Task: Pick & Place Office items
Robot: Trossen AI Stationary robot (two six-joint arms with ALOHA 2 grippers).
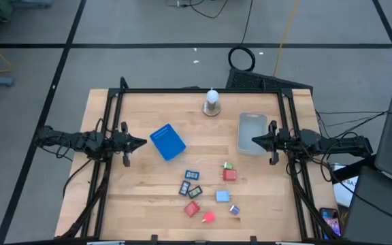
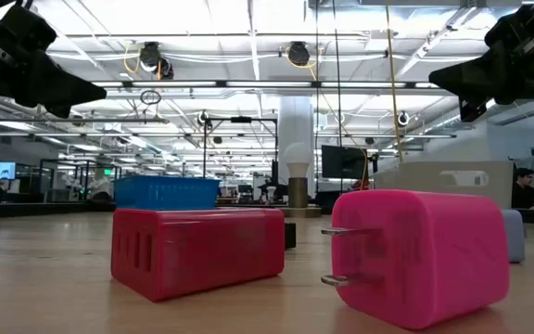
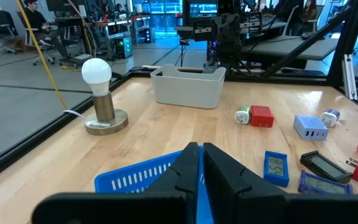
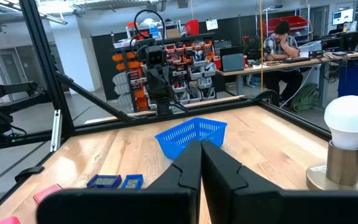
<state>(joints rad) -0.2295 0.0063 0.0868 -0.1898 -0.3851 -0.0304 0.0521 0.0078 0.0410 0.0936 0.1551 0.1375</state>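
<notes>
We see the left pincer [image 1: 143, 142] pressed together at the counter's [image 1: 148, 211] left edge, the right pincer [image 1: 254, 141] likewise at the right. The office items [image 1: 209, 194] lie clustered near the front edge, with the blue basket and grey bin between both pincers.

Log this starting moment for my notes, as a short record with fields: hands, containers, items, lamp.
left hand: shut, empty, at the table's left edge beside the blue basket
right hand: shut, empty, over the grey bin
office items: scattered loose on the wood near the front edge, none in a container
red charger: and pink charger lie nearest the low camera
lamp: upright at the table's far edge
</notes>
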